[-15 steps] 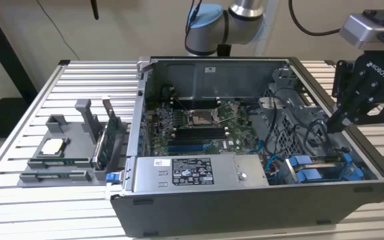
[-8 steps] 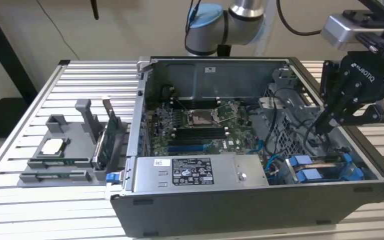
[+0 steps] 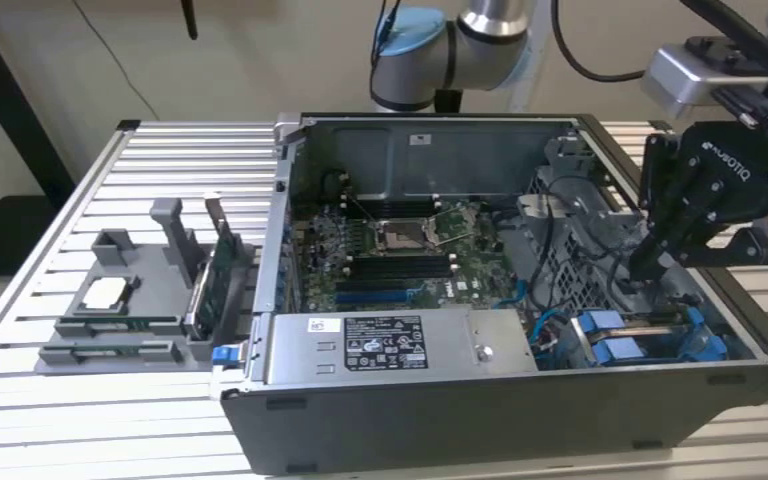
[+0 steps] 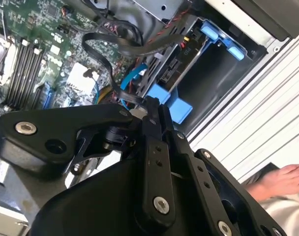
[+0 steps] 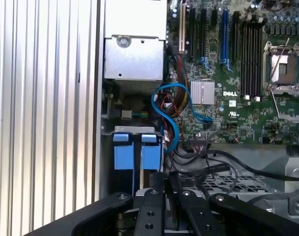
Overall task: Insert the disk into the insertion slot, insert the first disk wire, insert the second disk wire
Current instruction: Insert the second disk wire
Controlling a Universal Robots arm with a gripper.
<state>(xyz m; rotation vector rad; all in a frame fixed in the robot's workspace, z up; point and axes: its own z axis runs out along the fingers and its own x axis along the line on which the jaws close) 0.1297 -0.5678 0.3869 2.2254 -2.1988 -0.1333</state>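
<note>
Black tool (image 4: 152, 105) fingers pressed together, pinching a dark cable end (image 4: 125, 96), above blue disk (image 5: 137, 152) seated in case (image 3: 491, 400), motherboard (image 5: 248, 73) beyond, slatted table (image 3: 91, 410) beneath

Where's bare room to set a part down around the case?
Bare slatted table behind the grey holder tray, and a strip in front of it. Crowded: inside the case, where the gripper hangs over the blue carriers.

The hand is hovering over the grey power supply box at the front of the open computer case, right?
Not quite. In the exterior view the hand is over the blue drive carriers in the case's corner, at that view's right, not over the power supply box.
</note>
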